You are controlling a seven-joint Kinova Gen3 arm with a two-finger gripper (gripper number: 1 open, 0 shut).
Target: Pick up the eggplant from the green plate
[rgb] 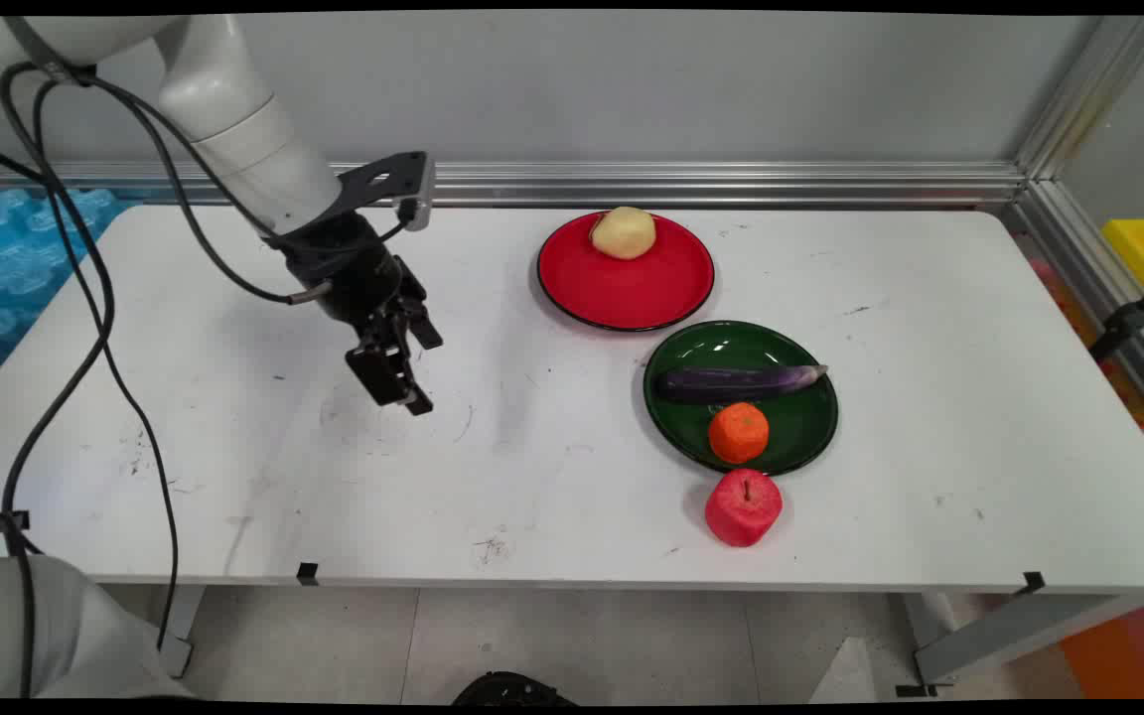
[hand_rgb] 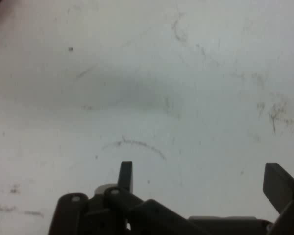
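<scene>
Scuffed bare table is all that lies below the gripper, which hangs well above the white surface left of centre with nothing between its fingers; these are seen spread wide apart in the hand view, empty and touching nothing. Contact with the table is judged no immediate hazard, since the fingertips sit well above it and only a large descent would press them into the top. The hanging cables could drag or snag if the arm were swung widely (they loop down past the table's left edge). Well apart to the right, a potato rests on a red plate, an eggplant and an orange lie in a green plate, and a red apple stands on the table just beside that plate's near rim, where it could be knocked by a careless sweep.
</scene>
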